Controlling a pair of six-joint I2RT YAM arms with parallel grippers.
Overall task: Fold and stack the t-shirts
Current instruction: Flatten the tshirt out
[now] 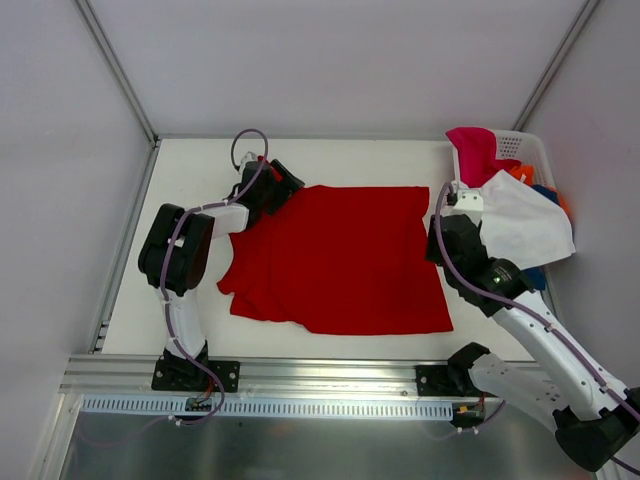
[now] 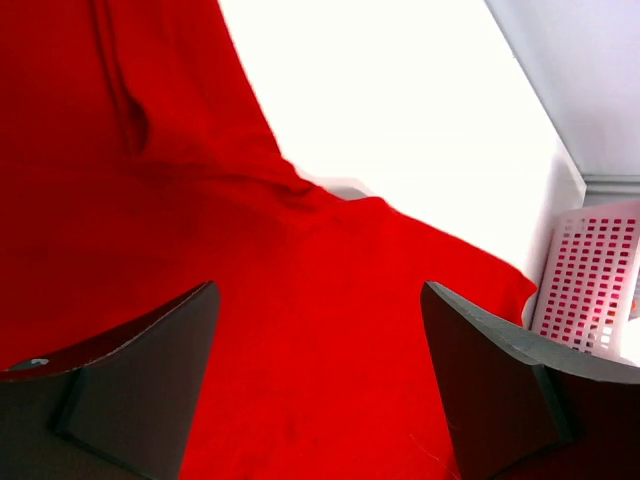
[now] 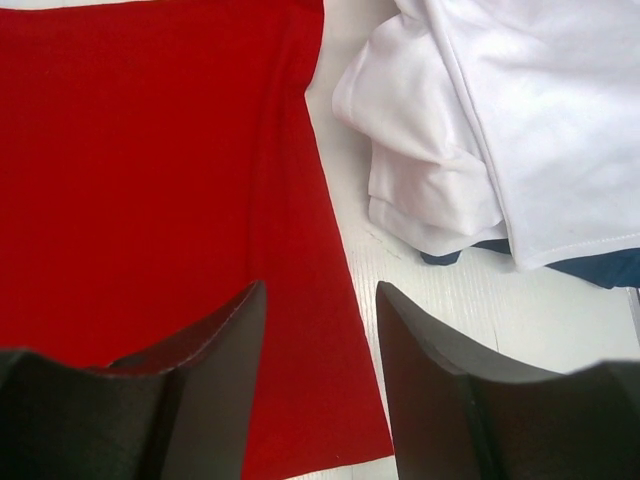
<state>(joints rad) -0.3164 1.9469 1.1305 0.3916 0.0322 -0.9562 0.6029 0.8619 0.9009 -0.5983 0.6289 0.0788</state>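
Observation:
The bright red t-shirt (image 1: 340,260) lies spread flat across the middle of the table. My left gripper (image 1: 283,186) hovers at its far left corner. In the left wrist view this gripper (image 2: 318,300) stands open, wide apart over red cloth (image 2: 300,330), holding nothing. My right gripper (image 1: 441,243) is at the shirt's right edge. In the right wrist view it (image 3: 320,295) is open, straddling that red edge (image 3: 330,330), which lies flat on the table. A white t-shirt (image 1: 525,225) drapes out of the basket; magenta (image 1: 473,150), orange (image 1: 522,173) and blue (image 1: 540,274) tees show around it.
The white perforated basket (image 1: 515,143) stands at the back right corner, also seen as the basket (image 2: 590,290) at the left wrist view's right side. The white t-shirt (image 3: 500,120) lies close beside the red shirt's edge, blue cloth (image 3: 600,268) beneath it. Walls enclose the table on three sides.

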